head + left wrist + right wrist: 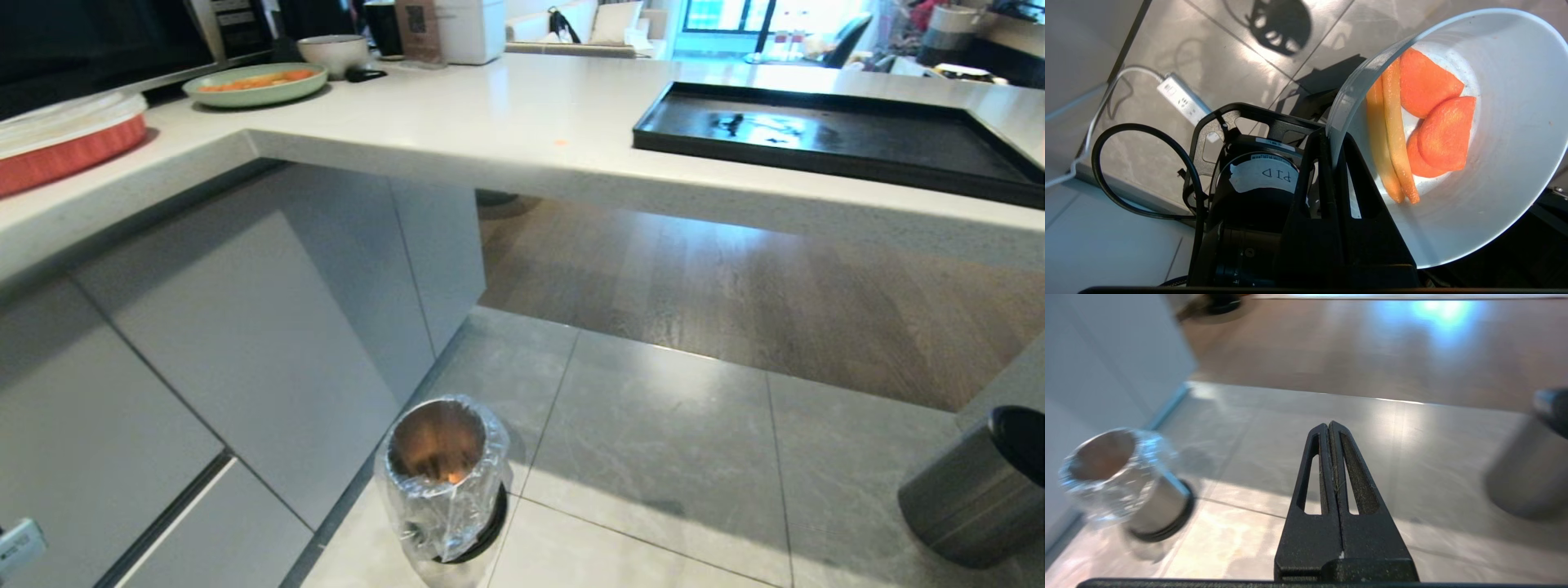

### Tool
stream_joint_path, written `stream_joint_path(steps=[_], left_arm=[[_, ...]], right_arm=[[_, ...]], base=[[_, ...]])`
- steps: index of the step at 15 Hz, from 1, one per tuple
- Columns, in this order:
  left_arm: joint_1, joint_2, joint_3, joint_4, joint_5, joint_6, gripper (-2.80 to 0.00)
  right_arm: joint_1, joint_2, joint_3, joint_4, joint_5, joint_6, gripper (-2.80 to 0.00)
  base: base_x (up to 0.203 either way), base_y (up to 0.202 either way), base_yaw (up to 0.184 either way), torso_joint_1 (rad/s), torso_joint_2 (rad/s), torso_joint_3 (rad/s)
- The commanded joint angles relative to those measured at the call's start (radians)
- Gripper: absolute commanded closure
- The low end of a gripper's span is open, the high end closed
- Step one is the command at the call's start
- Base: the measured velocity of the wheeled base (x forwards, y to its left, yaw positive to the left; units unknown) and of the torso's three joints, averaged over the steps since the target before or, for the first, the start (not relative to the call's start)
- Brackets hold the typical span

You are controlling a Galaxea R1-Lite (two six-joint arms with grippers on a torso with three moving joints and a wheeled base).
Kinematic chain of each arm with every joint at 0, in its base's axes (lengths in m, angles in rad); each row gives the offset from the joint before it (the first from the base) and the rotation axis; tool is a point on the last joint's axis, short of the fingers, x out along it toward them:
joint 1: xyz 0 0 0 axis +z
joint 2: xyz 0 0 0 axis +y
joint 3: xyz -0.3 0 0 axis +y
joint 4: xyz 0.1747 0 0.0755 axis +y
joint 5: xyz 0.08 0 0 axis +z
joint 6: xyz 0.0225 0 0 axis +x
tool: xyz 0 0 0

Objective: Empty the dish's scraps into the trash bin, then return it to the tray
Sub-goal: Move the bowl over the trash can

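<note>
We cannot see either arm in the head view. The tray [841,139] runs off the right edge there, as does the steel cylinder [980,498]. The trash bin [1122,482] blurs in the right wrist view, its contents indistinct.

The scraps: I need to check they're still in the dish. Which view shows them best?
The left wrist view: the scraps, carrot slices and pale strips, lie inside the tilted dish that the left gripper grips by its rim. The head and right wrist views show neither.
</note>
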Motion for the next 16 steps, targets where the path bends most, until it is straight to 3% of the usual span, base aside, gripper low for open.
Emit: stream_joint_path(steps=[1, 5, 16], left_arm=[[-0.001, 0.004, 0.000, 0.005, -0.001, -0.002, 0.00], [-0.009, 0.004, 0.000, 0.003, -0.001, 0.000, 0.00], [-0.023, -0.002, 0.000, -0.047, 0.004, 0.006, 0.00]], right_arm=[[0.000, 0.000, 0.000, -0.001, 0.000, 0.000, 0.00], [0.000, 0.000, 0.000, 0.000, 0.000, 0.001, 0.00], [0.000, 0.000, 0.000, -0.001, 0.000, 0.001, 0.00]], base=[[-0.001, -0.007, 0.179, -0.002, 0.00, 0.011], [0.000, -0.007, 0.130, 0.002, 0.00, 0.003], [0.000, 0.000, 0.000, 0.000, 0.00, 0.000]])
